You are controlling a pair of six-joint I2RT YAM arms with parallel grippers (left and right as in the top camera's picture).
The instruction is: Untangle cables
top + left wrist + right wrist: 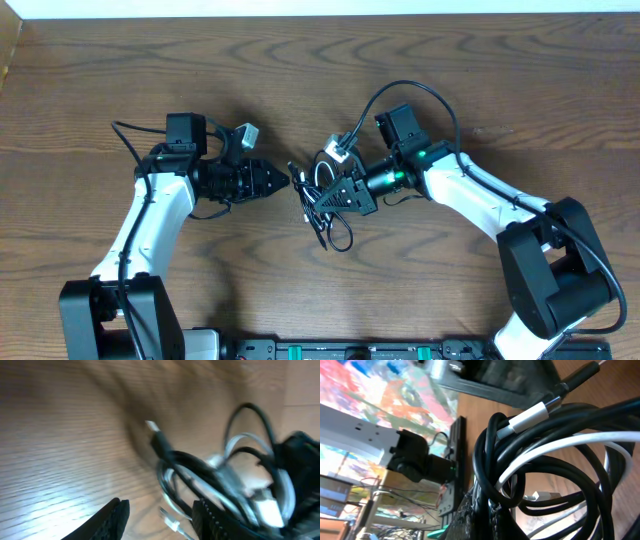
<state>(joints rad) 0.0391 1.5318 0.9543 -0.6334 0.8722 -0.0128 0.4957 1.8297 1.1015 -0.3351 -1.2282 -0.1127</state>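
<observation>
Black cables [485,455], one white among them, bunch in the clamped right hand [325,199]; left hand [284,181] stands apart.

Overhead camera: high above, looking straight down on the table [500,60], with the far edge along the top of the picture. Left wrist camera: low and close to the tabletop, facing out between the fingers of the left claw [160,527] toward the cables [220,480]; this view is blurred. Right wrist camera: very near the same cables, rolled sideways so the table's edge runs upright. All three views share that bundle, mid-table.
</observation>
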